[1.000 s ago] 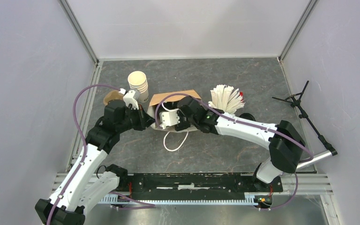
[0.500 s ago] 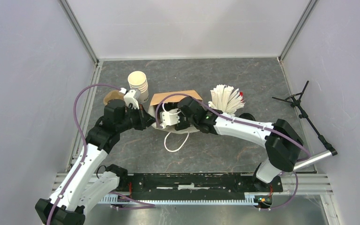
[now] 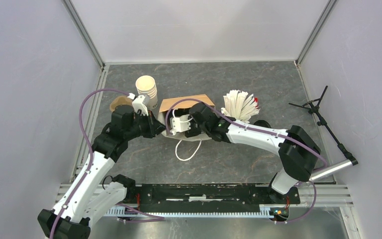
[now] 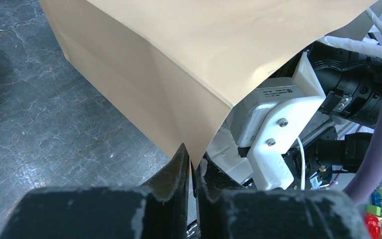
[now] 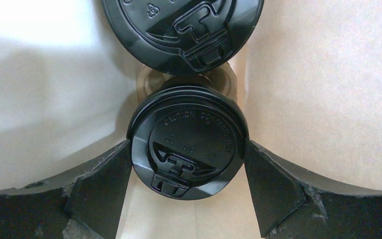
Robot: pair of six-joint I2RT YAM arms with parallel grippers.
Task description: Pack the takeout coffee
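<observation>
A brown paper bag [image 3: 186,101] stands upright mid-table, mouth up. My left gripper [image 3: 158,130] pinches the corner of the bag's [image 4: 179,59] open edge; in the left wrist view the jaws [image 4: 193,154] stand nearly together on the paper tip. My right gripper [image 3: 179,124] reaches into the bag's mouth. Inside, its fingers [image 5: 104,184] flank and touch the black lid of one takeout coffee cup [image 5: 186,144], gripper midpoint [image 5: 188,154]. The second lidded takeout coffee cup [image 5: 184,25] sits just beside it in the bag, nearer the wrist camera.
A stack of lidless cream cups [image 3: 146,88] stands behind the left gripper, with a brown cardboard piece [image 3: 118,103] beside it. A bunch of white sticks [image 3: 239,105] stands right of the bag. The bag's white string handle [image 3: 186,149] loops over the table. A black stand [image 3: 318,112] sits far right.
The right arm has moved slightly down in the bag with the cup. The left gripper stays on the bag's edge, hardly moved.
</observation>
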